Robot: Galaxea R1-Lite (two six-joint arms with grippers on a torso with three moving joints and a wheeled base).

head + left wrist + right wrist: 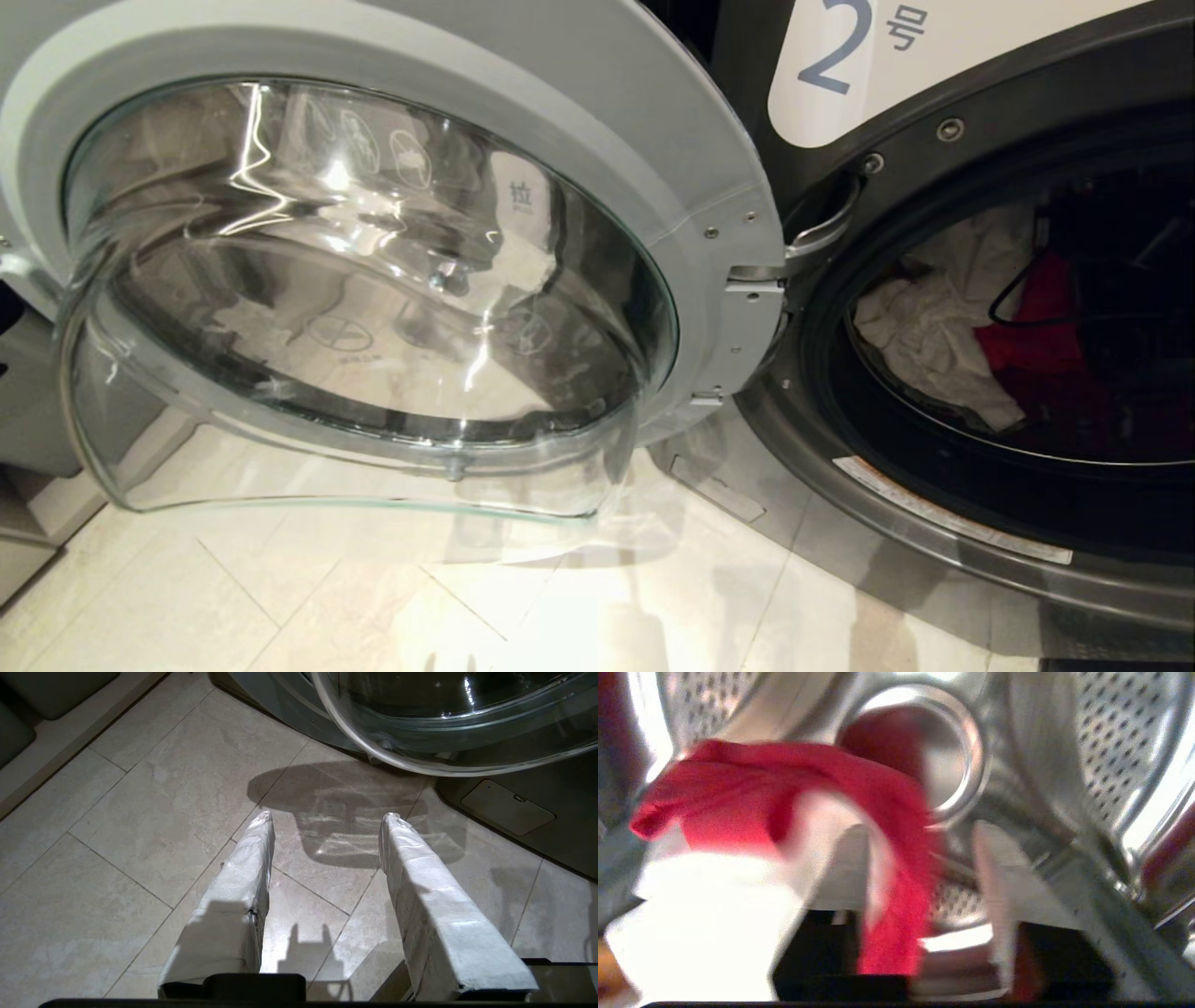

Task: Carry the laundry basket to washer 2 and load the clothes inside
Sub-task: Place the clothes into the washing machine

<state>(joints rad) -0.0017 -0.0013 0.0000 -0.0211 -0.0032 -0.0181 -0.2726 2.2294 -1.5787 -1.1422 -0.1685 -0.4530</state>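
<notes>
In the drum point(1106, 732) of washer 2 point(934, 140) we see the clothes: a red garment point(1041, 322) lying beside a white one point(934, 322), both low in the opening behind the dark door seal point(822, 420). From the right wrist view the red garment point(784, 788) is draped across the near side of the drum, one strip of it hanging down between the two fingers point(994, 868) of the right pincer point(920, 872), which is inside the drum. Its fingers stand apart with the strip loose in the gap; we cannot tell whether the cloth touches either finger, since the view is blurred. The white garment point(705, 924) lies just beside the pincer, below the red one, with a sliver of orange point(609, 966) at its edge. The glass door point(364, 299) is swung wide to the left of the opening, and a white label point(859, 56) with the numeral 2 sits above it. The left pincer point(327, 816) hangs over the tiled floor point(140, 812) near the door's bowl point(444, 732), well apart from the clothes, its white-wrapped fingers point(243, 872) half spread and holding nothing.
</notes>
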